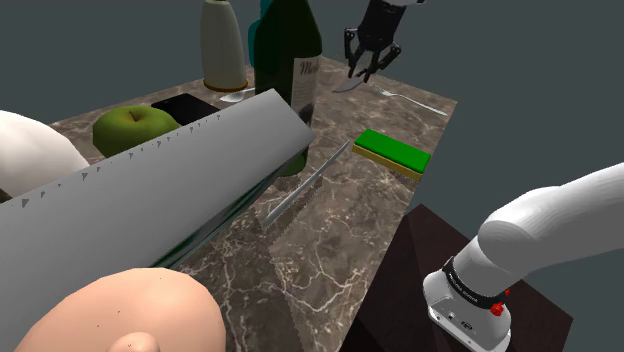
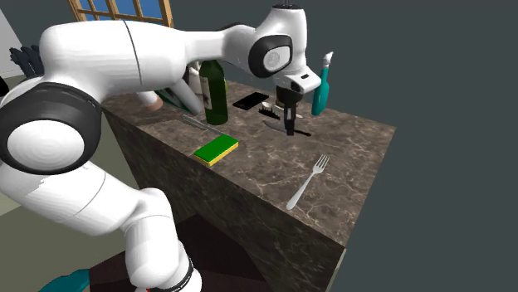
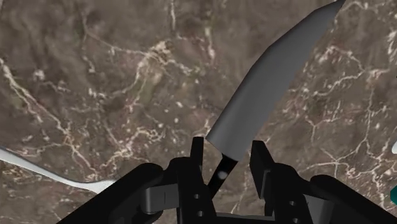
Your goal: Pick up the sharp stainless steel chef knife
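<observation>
Here the knife (image 3: 273, 83) has its dark handle between the spread jaws, touching neither (blade pointing away).

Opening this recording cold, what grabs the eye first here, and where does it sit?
The black claw is poised at the grey-bladed knife on the marble counter, with its fingers apart on either side of the dark handle. In the shoulder view a big grey slab slants across the left foreground, and a green sponge lies by the counter's right edge.
</observation>
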{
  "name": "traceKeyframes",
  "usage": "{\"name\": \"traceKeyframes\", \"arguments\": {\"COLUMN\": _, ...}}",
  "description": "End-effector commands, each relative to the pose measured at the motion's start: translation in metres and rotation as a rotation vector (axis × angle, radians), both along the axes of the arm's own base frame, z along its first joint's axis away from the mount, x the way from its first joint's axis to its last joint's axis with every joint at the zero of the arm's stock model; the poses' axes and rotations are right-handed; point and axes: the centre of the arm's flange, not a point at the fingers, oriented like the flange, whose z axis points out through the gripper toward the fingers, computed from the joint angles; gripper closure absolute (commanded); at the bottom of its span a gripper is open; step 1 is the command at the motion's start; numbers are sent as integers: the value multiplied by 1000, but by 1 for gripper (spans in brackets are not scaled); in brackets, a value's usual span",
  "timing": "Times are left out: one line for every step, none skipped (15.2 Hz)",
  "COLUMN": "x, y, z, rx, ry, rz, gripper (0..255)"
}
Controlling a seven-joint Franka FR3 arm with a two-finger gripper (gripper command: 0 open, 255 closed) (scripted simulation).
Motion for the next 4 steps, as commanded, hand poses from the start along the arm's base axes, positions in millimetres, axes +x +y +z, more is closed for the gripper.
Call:
{"name": "traceKeyframes", "arguments": {"x": 0, "y": 0, "z": 11, "rx": 0, "ry": 0, "rz": 0, "gripper": 255}}
{"name": "traceKeyframes", "arguments": {"x": 0, "y": 0, "z": 16, "rx": 0, "ry": 0, "rz": 0, "gripper": 255}}
{"name": "traceKeyframes", "arguments": {"x": 0, "y": 0, "z": 17, "rx": 0, "ry": 0, "rz": 0, "gripper": 255}}
{"name": "traceKeyframes", "arguments": {"x": 0, "y": 0, "z": 17, "rx": 0, "ry": 0, "rz": 0, "gripper": 255}}
